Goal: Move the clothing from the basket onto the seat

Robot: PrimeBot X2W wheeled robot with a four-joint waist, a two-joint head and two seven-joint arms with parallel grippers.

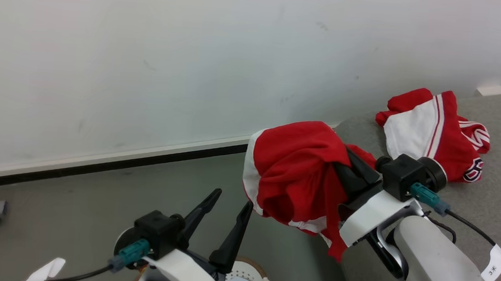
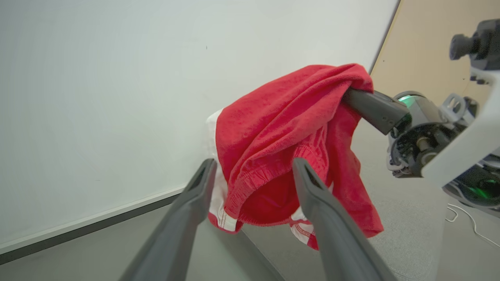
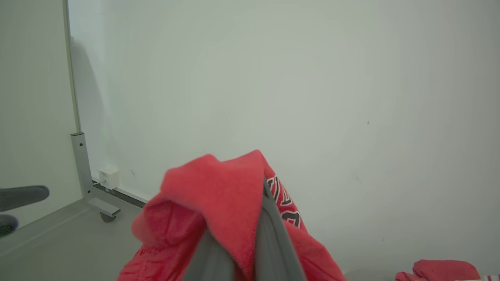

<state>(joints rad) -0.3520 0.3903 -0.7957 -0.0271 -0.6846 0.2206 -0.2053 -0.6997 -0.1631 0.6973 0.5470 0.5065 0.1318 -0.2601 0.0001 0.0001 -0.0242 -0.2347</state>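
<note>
Right claw [image 1: 349, 166] was clenched on a red garment [image 1: 292, 170] — fingers pinched together, fabric bunched over and around them, white panel and striped trim drooping below. The garment was held in the air just off the seat's rounded left corner, and I couldn't tell whether its lower folds touched the seat's side. Black-and-white lettering showed on the held fabric in the right wrist view.

Left claw [image 1: 232, 199] was released: fingers spread wide, nothing between them, pointing up toward the held garment but apart from it.

Second garment [image 1: 432, 131], red with a white panel, stripes and lettering, lay crumpled on the seat [image 1: 493, 197] near its far edge by the wall [image 1: 150, 54].

Basket [image 1: 254, 268] — a slice of tan rim and white perforated side showed at the bottom edge of the head view, just under the left claw, down by the grey floor [image 1: 74, 198]. Its contents couldn't be told.
</note>
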